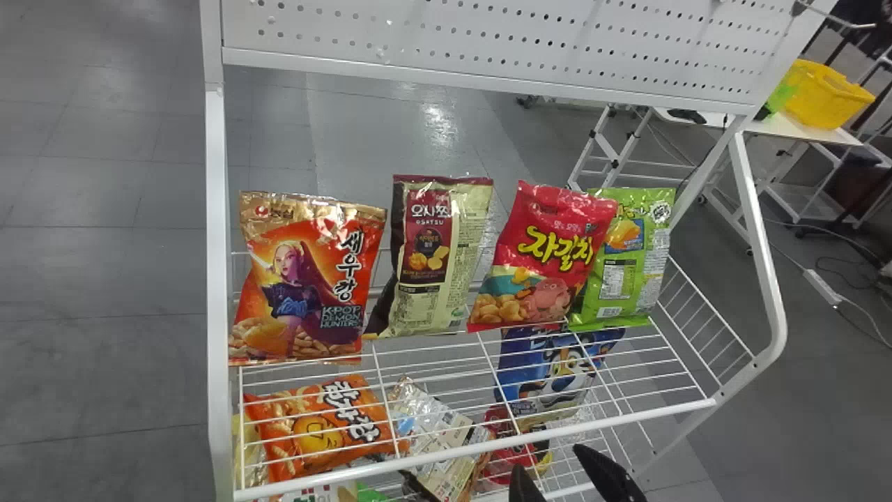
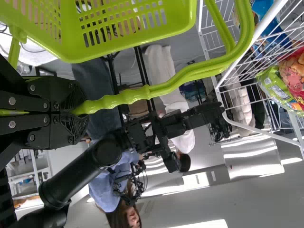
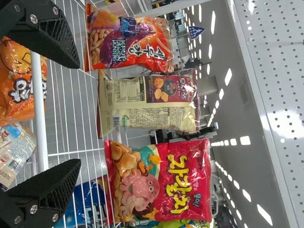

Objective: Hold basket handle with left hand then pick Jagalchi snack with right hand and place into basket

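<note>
White wire rack over grey floor: pick step in hand

Left gripper clamped on the lime-green plastic basket's handle. Right gripper wide open, empty. Glossy red Jagalchi bag stands on the shelf, between cream-and-maroon bag and green bag. Next, I judge: line up on red, straddle it, close without catching green.

Head view looks down; all share the rack.
</note>
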`<control>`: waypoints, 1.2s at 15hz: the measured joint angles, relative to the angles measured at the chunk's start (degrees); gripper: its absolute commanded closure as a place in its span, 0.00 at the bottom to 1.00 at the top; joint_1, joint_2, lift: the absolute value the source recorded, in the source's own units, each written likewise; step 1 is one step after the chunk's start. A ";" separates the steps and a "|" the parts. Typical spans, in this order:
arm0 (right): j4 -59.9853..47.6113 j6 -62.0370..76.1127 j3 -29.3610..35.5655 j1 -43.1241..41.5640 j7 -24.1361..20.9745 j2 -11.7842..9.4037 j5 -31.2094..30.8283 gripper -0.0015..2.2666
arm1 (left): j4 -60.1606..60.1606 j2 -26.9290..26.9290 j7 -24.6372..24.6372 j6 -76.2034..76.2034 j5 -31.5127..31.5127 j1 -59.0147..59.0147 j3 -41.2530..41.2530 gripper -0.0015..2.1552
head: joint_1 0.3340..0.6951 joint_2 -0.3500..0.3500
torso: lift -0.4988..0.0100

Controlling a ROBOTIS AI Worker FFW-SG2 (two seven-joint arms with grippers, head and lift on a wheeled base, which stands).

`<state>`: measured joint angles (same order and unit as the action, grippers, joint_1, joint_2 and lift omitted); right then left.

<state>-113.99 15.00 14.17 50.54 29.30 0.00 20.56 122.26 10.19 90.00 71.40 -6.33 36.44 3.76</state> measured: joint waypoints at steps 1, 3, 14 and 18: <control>0.00 0.03 0.03 0.00 0.01 0.00 0.00 0.05 | -0.15 0.00 0.00 -0.22 -0.02 -0.04 0.01 1.00 | 1.00 0.00 | 0.97; -0.01 0.10 0.12 0.00 0.00 0.00 0.00 0.05 | -0.63 0.00 0.00 -0.63 -0.08 -0.23 0.01 1.00 | 1.00 0.00 | 0.97; -1.42 -10.27 3.06 -6.66 -0.12 0.00 -0.74 0.05 | -1.61 0.00 0.00 -0.59 -0.35 -1.35 0.01 1.00 | 1.00 0.00 | 0.97; -2.33 -19.53 5.50 -13.47 -1.28 0.00 -1.29 0.04 | -0.90 0.09 0.00 0.56 -0.27 -1.38 0.01 1.00 | 1.00 0.00 | 0.97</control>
<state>-116.32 -4.53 19.67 37.07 28.02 0.00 19.27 121.36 10.28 90.00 71.96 -6.60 35.06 3.78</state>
